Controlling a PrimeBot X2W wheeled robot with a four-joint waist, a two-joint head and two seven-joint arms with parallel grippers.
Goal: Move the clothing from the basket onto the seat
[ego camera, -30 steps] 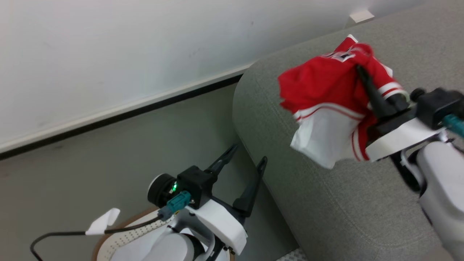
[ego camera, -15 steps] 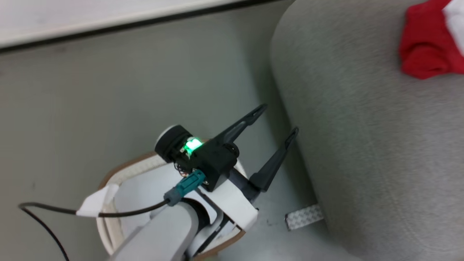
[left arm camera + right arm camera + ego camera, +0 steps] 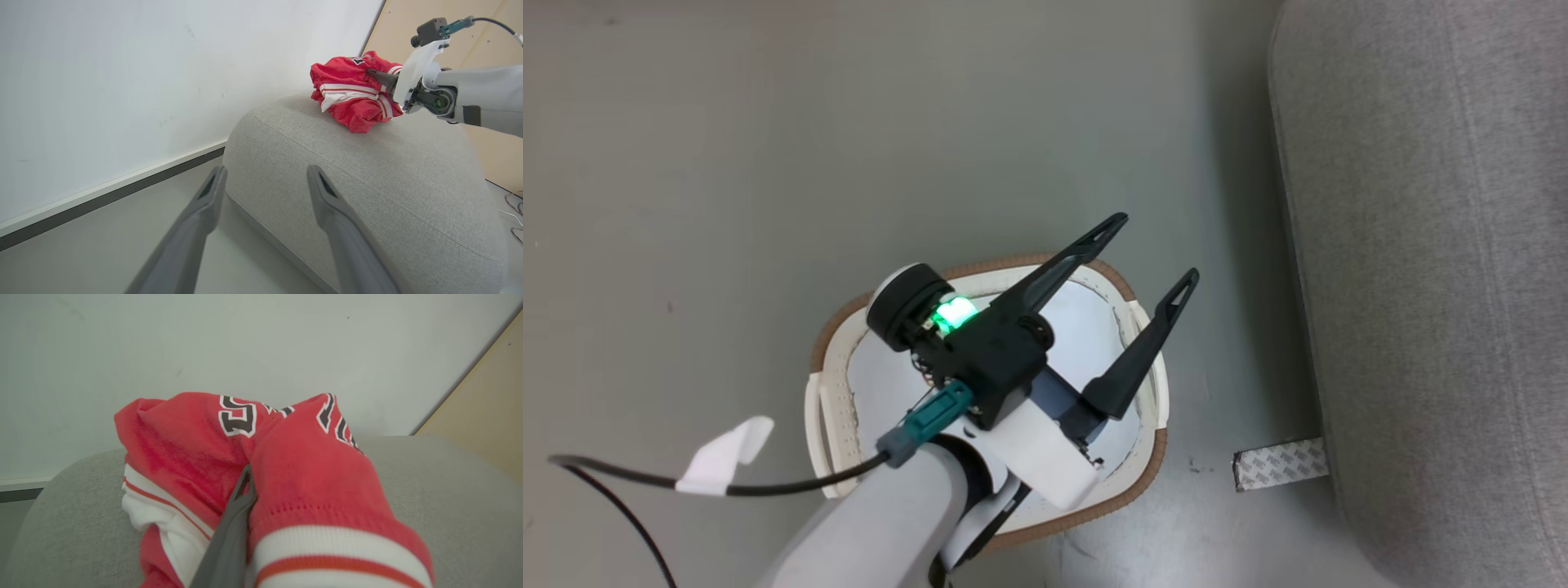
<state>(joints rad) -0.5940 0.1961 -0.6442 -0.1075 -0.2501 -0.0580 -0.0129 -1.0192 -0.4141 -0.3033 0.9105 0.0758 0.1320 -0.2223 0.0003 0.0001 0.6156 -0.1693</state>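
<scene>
Crumpled red jersey [image 3: 347, 106] sits on the nubby grey sofa [image 3: 367, 183], right hand [image 3: 371, 73] pinching it; left hand [image 3: 1158, 247] spread wide over the rounded, holey basket [image 3: 827, 400].

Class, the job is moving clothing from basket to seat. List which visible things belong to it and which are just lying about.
Job: clothing, basket, seat.
Lying about: patterned tape strip, loose wires, wooden panel.

Head view: steeply down over basket [image 3: 1005, 263], seat [image 3: 1421, 286] alongside. Both wrist views face seat; right one close on clothing [image 3: 184, 457].
</scene>
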